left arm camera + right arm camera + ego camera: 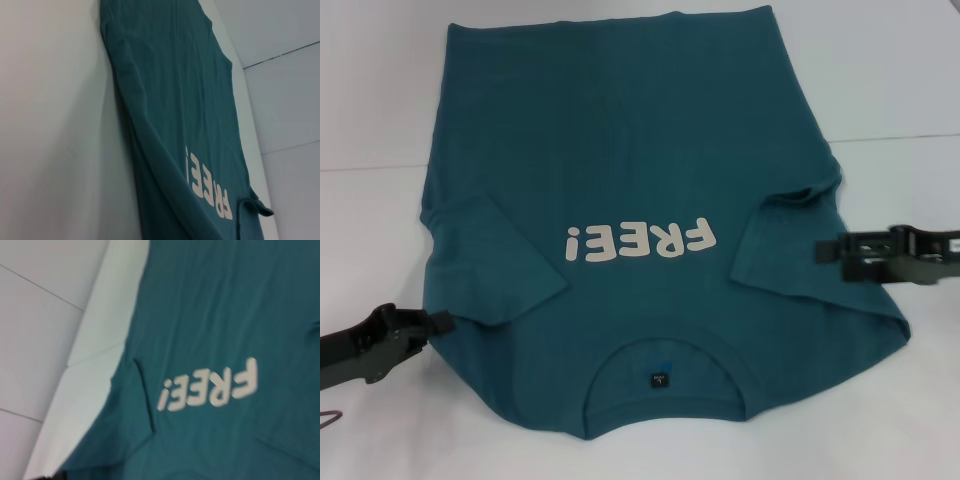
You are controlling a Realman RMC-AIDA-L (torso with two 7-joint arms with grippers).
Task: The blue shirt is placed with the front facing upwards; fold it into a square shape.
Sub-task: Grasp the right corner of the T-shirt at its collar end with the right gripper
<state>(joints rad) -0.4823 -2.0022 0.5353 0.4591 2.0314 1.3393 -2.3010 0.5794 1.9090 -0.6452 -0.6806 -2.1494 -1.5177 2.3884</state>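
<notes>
Now your shirt [620,190] lies face up on the white desk [900,90], collar nearest you, both sleeves folded in. Your left gripper [438,322] touches its left edge, your right gripper [825,252] its right sleeve; the left is nearly closed, but you cannot tell the right's opening.

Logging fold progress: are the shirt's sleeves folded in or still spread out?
Folded in. Both sleeves of the blue shirt lie over the chest, flanking the FREE! lettering; the body remains full length.
</notes>
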